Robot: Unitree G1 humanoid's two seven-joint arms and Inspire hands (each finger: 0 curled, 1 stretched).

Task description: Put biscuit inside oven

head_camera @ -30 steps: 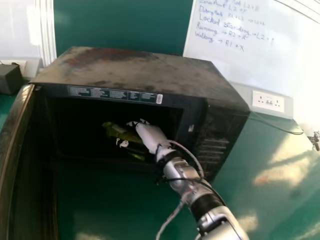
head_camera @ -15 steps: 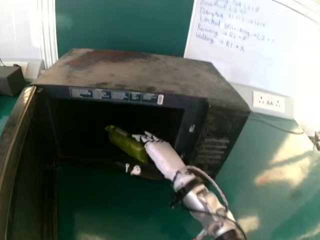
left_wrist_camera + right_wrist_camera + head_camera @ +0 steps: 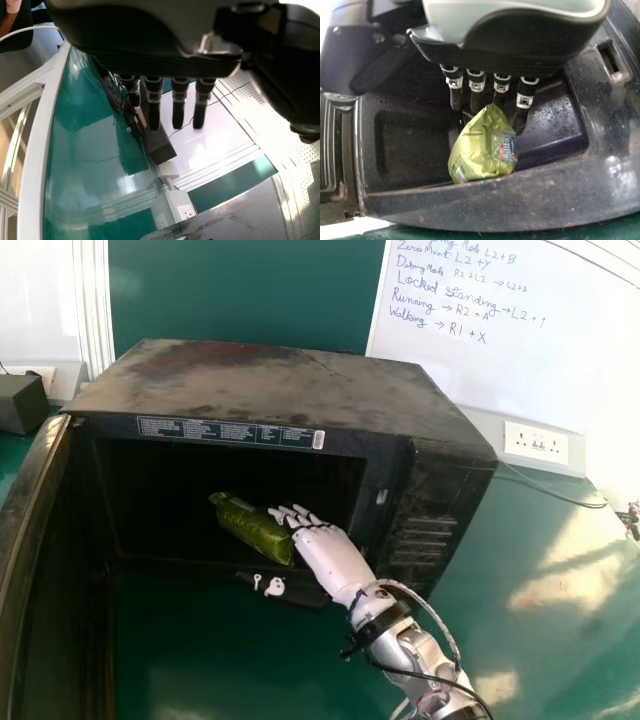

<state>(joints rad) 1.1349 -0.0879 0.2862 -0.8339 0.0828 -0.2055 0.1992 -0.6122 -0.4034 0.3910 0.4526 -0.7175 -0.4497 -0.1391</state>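
- The tabletop (image 3: 230,650) is supporting the oven (image 3: 270,380).
- The biscuit packet (image 3: 256,530) is lying inside, near the front lip (image 3: 557,187).
- The right hand (image 3: 335,560) is extending straight fingers (image 3: 524,101) beside it; retreating, they might be dragging it out.

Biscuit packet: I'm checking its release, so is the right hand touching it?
Cannot tell: in the right wrist view, the right hand and packet overlap around the fingertips, contact unclear.

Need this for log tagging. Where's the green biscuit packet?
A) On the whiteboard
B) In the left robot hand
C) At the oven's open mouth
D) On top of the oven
C: the green packet lies at the open front of the oven, beside the right robot hand.
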